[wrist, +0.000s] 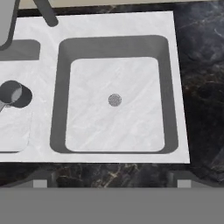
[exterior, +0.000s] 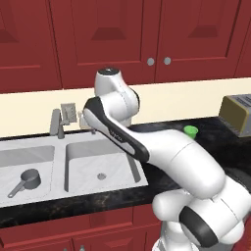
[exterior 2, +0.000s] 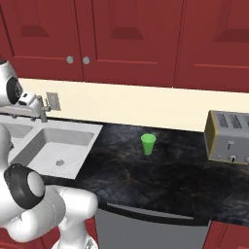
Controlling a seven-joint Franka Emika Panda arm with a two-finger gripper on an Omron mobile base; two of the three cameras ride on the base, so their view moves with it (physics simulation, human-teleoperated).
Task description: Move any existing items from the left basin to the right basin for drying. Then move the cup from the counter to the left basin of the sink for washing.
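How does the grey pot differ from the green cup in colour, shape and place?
The grey pot is dark metal, while the green cup is bright green. The pot has a long straight handle; the cup has none and tapers toward its base. The pot sits in the left basin; the cup stands on the black counter. Both are small, open-topped vessels standing upright.

Your arm blocks part of the cup point(exterior: 190, 131) from the left base. The pot point(wrist: 13, 94) loses its handle at the hand view's edge, and the toaster point(exterior 2: 228, 137) runs off-frame.
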